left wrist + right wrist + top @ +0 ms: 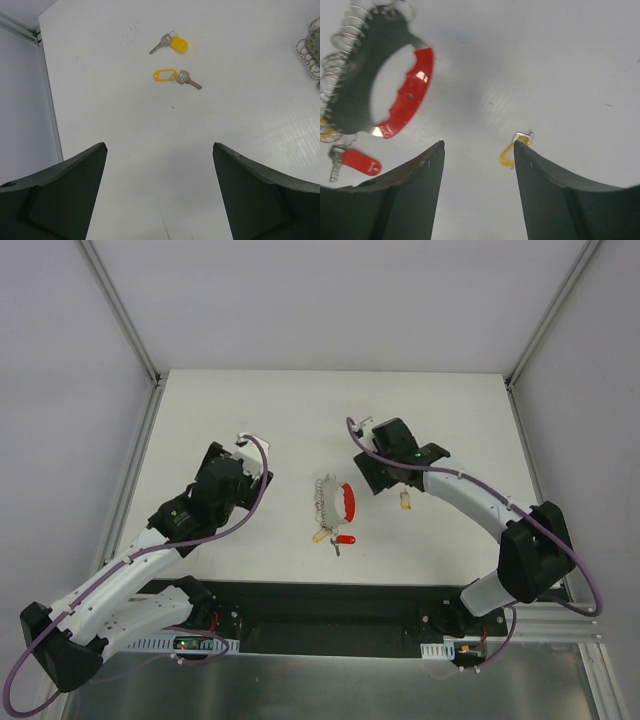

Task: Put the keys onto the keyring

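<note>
Left wrist: losing the keyring (pixel 312 47) past the right edge | right wrist: catching only part of the yellow key (pixel 509 152), tucked behind a finger (pixel 545 185) of the right gripper (pixel 478 144) | top: shows the red-tagged key (pixel 344 540), but small

Top view overhead, wrist views low, right shares keyring (pixel 409 92)

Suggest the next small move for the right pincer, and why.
Probably shift the right pincer slightly sideways toward the yellow-tagged key, before lowering. Its jaws are open, but the key lies at one finger's inner edge, partly hidden, not centred in the gap. The keyring lies off to the other side.
</note>
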Tool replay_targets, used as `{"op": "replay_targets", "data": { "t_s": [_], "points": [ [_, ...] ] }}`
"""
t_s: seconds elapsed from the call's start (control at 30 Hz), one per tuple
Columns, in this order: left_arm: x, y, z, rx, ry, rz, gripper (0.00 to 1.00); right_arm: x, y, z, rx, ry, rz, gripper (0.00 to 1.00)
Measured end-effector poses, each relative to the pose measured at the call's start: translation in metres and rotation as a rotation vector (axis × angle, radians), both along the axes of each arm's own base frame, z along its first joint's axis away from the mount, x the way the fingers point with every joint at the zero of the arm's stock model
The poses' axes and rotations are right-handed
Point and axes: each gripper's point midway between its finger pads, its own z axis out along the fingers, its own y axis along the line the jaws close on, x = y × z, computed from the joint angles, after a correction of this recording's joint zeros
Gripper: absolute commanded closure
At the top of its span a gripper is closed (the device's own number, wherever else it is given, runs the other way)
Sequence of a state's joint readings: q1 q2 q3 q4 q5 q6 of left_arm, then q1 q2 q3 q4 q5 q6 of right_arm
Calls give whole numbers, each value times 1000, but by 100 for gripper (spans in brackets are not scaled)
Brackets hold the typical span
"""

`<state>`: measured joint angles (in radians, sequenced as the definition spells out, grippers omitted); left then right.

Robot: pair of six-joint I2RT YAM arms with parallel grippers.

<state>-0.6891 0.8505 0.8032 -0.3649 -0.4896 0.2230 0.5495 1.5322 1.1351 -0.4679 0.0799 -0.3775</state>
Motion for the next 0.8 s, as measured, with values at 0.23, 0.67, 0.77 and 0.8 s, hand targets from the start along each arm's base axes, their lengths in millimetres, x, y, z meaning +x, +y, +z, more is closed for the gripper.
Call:
{"op": "replay_targets", "data": {
  "t_s": [0.23, 0.67, 0.77, 0.8],
  "points": [
    [5, 24, 6, -23, -20, 100, 12, -54, 87, -8, 35, -24, 186, 44],
    [6, 32, 10, -49, -34, 134, 12, -105, 139, -74, -34, 102, 249, 58],
    [6, 32, 10, -50, -34, 135, 12, -105, 139, -78, -37, 107, 243, 62],
    [6, 31, 10, -52, -33, 135, 12, -105, 138, -78, -40, 108, 242, 68]
  ]
}}
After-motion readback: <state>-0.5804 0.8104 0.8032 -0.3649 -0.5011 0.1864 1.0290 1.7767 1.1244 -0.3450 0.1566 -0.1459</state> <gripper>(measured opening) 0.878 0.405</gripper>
